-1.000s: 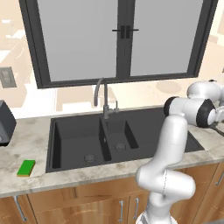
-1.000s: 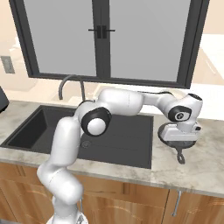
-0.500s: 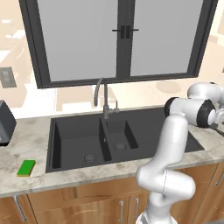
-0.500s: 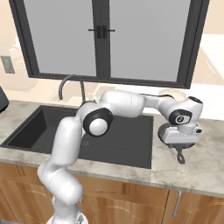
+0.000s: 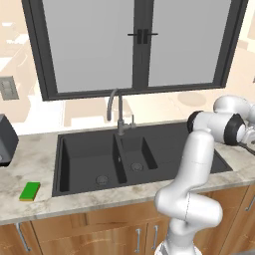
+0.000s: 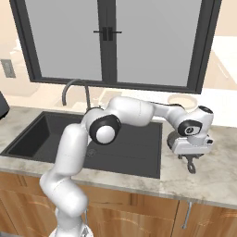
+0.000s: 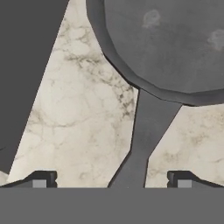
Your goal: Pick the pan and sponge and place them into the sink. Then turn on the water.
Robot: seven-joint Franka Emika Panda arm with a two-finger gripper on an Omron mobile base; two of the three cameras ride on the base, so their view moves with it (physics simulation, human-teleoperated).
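Left base view: sponge lies flat on the marble counter near its front left corner, just left of the sink. Both basins are dry; no stream at the gooseneck faucet. A dark appliance stands at the counter's left edge. The arm reaches far right, over the counter past the sink's drainboard end.

Right base view: gripper hangs low over the counter just right of the sink, fingers pointing down. The pan handle pokes out below the hand toward the counter's front edge; the hand hides most of the bowl. A dark-framed window runs behind the sink.

Hand view: pan sits on the marble, its rim at upper right, its flat handle running down between the two fingertips. Jaws stand fully apart, on either side of the handle, touching nothing.

Judgement: the pan looks rigid and fairly heavy, bowl-weighted, so it will likely tip from a handle grip. Take the handle close to the bowl. Its finish looks smooth, so slip is possible. The sponge looks soft and light.
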